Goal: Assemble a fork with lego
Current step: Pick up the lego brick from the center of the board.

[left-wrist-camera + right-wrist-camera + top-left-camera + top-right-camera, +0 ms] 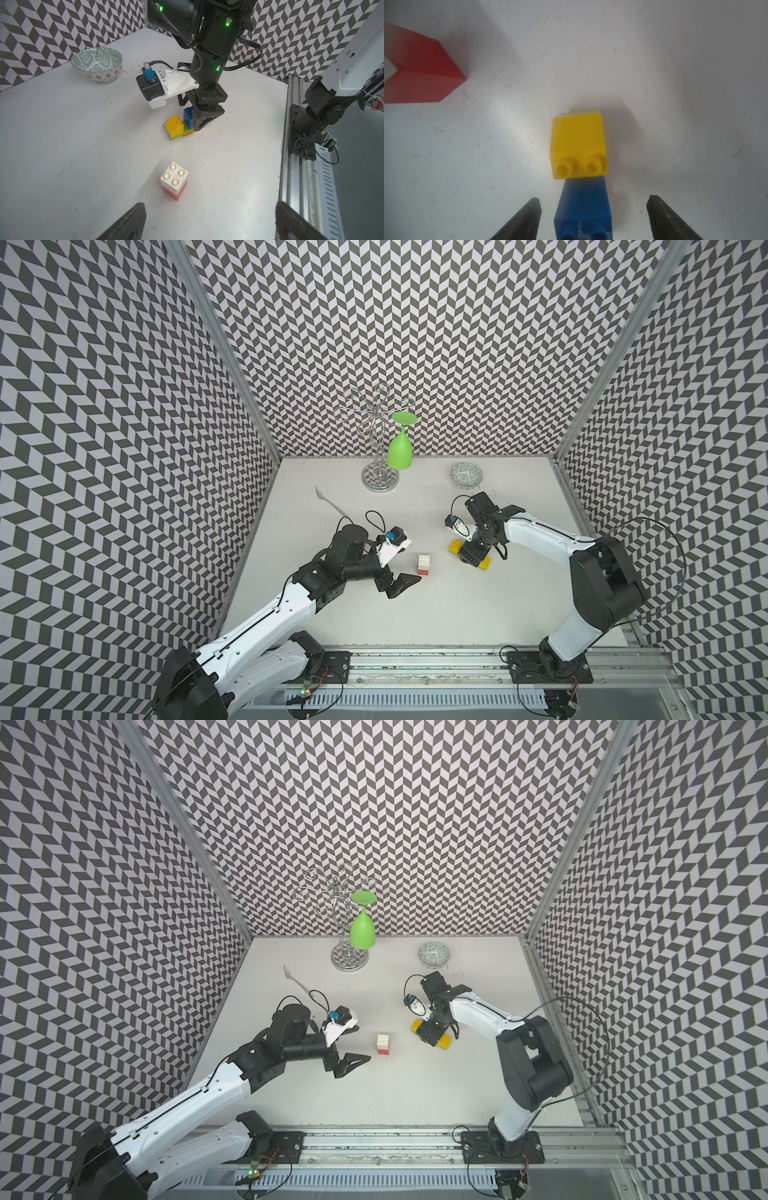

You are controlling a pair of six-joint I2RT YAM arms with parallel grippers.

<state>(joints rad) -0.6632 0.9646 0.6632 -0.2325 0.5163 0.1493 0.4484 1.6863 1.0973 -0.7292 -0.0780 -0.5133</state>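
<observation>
Straddling the blue studded plastic brick with our right gripper spread wide, we judge it light, rigid, slick: pinch its sides. Our left gripper gapes empty.

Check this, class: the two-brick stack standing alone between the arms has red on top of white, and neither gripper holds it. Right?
The order is wrong: the white brick sits on top of the red brick, as the left wrist view shows. The stack does stand alone between the arms, and neither the left gripper nor the right gripper holds it.
</observation>
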